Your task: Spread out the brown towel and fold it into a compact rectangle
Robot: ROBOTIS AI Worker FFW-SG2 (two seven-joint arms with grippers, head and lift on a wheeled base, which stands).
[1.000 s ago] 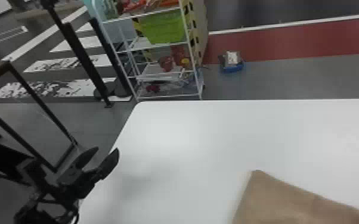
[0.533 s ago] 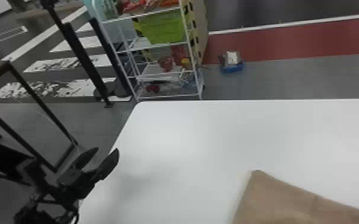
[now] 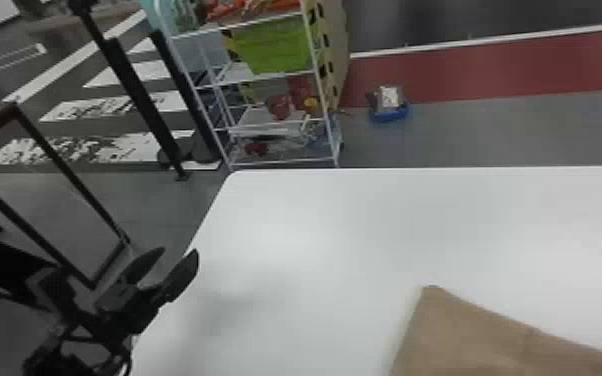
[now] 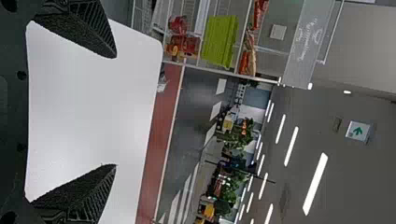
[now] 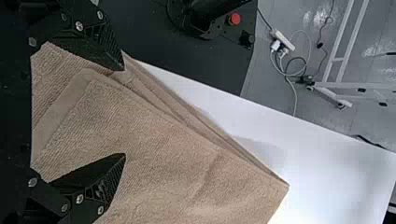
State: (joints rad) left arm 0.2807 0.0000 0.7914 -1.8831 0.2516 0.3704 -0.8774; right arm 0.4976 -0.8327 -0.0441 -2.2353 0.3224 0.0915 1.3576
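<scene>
So the brown towel [image 3: 470, 335] is on the white desk [image 3: 325, 235], down at the lower right in the head view. The right wrist view has it best: folded, with a few layers stacked along one edge, a flat hem band near the gripper, and a corner pointing away from it.

Right gripper [image 5: 124, 113] is right at the towel, fingers wide apart with brown cloth showing between them — can't tell if either one is actually touching it. Left gripper [image 3: 181, 252] is well apart from the towel, near the desk's left edge, fingers also spread and nothing between them but air.

For the label spotters: the left wrist view has swirly lettering on a pale see-through panel [image 4: 299, 60] by the shelf rack, plus a lit sign [image 4: 358, 131] with a green arrow on it. Rack [image 3: 285, 161] is white with a lime green bin [image 3: 280, 47] on it, and a blue-bottomed item [image 3: 390, 114] sits on the floor nearby — the marking on its pale top is too small to make out.
</scene>
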